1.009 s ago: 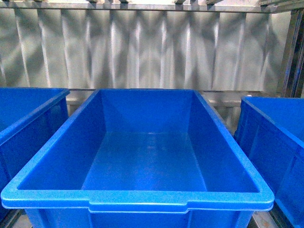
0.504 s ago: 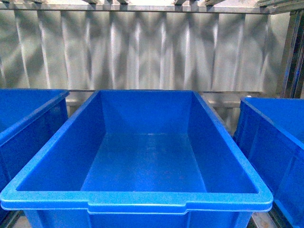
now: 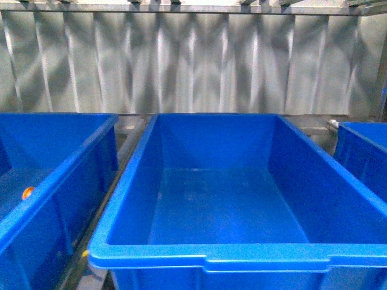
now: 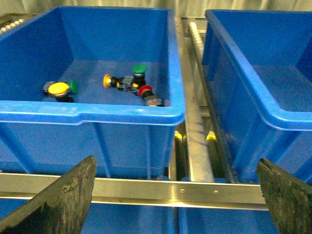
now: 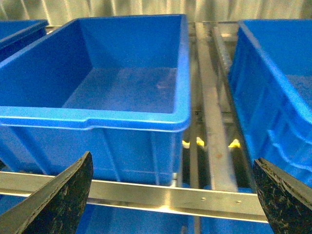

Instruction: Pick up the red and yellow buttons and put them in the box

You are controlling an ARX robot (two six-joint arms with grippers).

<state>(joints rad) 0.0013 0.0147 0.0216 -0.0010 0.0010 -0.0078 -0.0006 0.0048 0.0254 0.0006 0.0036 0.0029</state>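
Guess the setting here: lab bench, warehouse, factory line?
Probably a factory or warehouse parts-sorting station. Large blue plastic crates sit side by side on a metal roller rack, a corrugated metal wall stands behind them, and one crate holds loose industrial push buttons.

Front view: the left bin is cut by the frame edge; the orange spot inside is too small to identify.

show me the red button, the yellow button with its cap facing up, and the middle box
red button (image 4: 145, 91), left wrist view, on its red cap
yellow button (image 4: 59, 88), left wrist view, on top of its yellow cap
middle box (image 3: 242, 255), front view, on its front rim
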